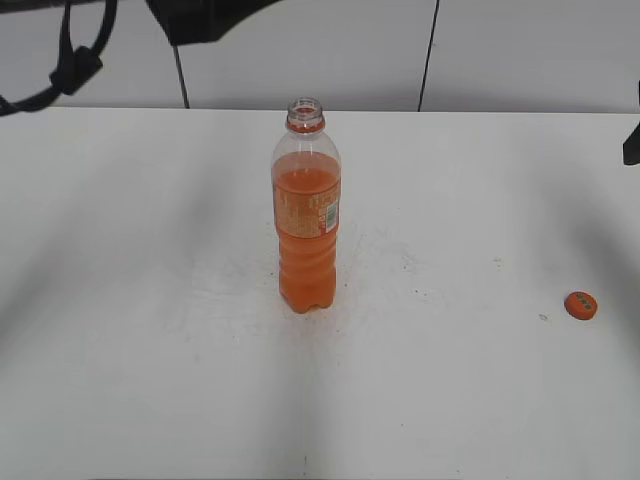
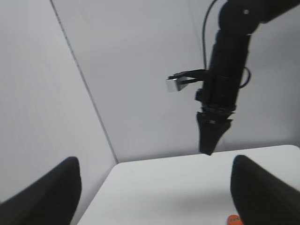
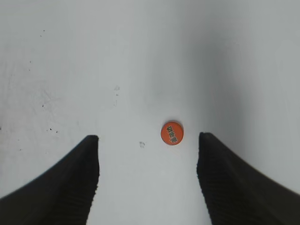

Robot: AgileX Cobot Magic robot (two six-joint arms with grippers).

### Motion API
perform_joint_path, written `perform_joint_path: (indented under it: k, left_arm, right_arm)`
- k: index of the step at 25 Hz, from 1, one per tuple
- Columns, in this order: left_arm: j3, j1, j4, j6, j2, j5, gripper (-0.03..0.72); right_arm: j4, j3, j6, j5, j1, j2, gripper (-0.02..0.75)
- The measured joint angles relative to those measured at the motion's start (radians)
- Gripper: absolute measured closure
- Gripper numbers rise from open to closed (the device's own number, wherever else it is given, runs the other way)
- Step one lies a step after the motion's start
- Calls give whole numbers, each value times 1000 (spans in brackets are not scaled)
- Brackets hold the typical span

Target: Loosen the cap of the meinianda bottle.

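The meinianda bottle (image 1: 308, 220) stands upright in the middle of the white table (image 1: 140, 320), its neck open with no cap on it. The orange cap (image 1: 581, 305) lies flat on the table far to the right, apart from the bottle. In the right wrist view my right gripper (image 3: 148, 138) is open and empty, held above the table, with the cap (image 3: 172, 133) just ahead between its fingers. My left gripper (image 2: 154, 164) is open and empty, raised and looking across the table. The cap (image 2: 233, 219) shows at its lower edge.
The left wrist view shows the right arm (image 2: 222, 89) hanging over the table's far side. A dark part of the right arm (image 1: 632, 145) shows at the exterior view's right edge. Grey wall panels (image 1: 300, 50) stand behind the table.
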Motion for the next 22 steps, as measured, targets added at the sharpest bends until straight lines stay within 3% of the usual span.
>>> perform_joint_path:
  k: [5,9,12,15,17,19,22]
  left_arm:
    - [0,-11,23,-156,-105,676,99]
    - [0,-9,-140,-167,-88,1240,102]
    - [0,-7,-399,38,-70,1436,102]
    - [-6,0,-770,305,-63,1527,105]
    - [-25,21,-959,436,-63,1602,113]
    - [-50,63,-1117,540,-63,1693,125]
    - [-70,135,-1250,614,-63,1869,137]
  right_arm:
    - [0,0,0,51,0,-30,247]
    - [0,0,0,105,0,-37,247]
    - [0,0,-7,139,0,-37,247]
    - [0,0,-16,171,0,-37,247]
    - [-2,0,-20,197,0,-37,247]
    - [-7,0,-23,243,0,-37,247]
    - [-16,0,-36,326,0,-37,247]
